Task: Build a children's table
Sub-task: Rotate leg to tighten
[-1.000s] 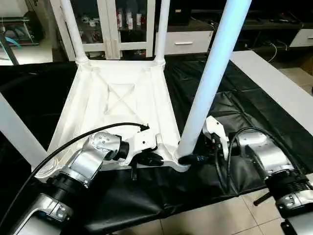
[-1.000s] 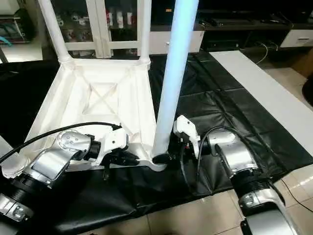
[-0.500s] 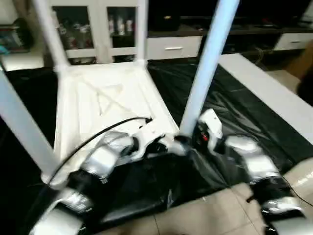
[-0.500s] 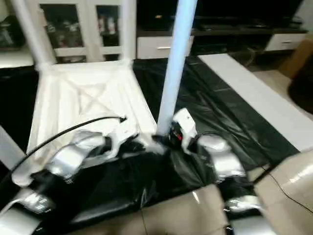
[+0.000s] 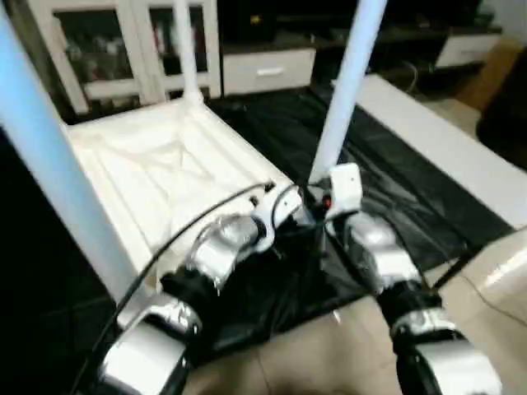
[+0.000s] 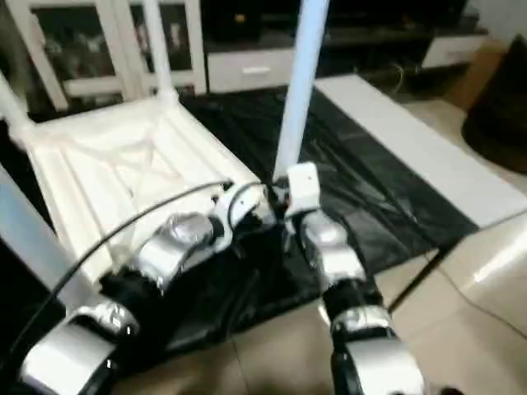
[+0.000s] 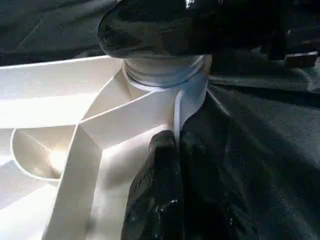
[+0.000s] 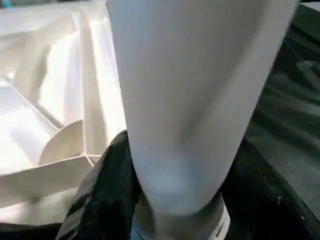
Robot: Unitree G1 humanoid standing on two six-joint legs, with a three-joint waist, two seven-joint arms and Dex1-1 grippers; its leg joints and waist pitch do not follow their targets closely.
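tabletop [image 5: 156,164] now skewed; left gripper [image 7: 175,150] pinches its rim, right gripper [image 8: 175,215] clasps leg [image 5: 342,90].

- You see a black sheet [image 5: 272,123] spread under the work; it is wrinkled and shiny, and its near edge hangs above the floor.
- You see a tiled floor [image 5: 329,362] in beige colour at the front.
- To your right, a long white board [image 5: 428,140] lies along the edge of the sheet.
- At the back stands a white cabinet [image 5: 123,41] with glass doors; the small things inside are too blurred to tell.
- Beside it you see a white drawer [image 5: 268,70] with a handle, under a dark shelf.
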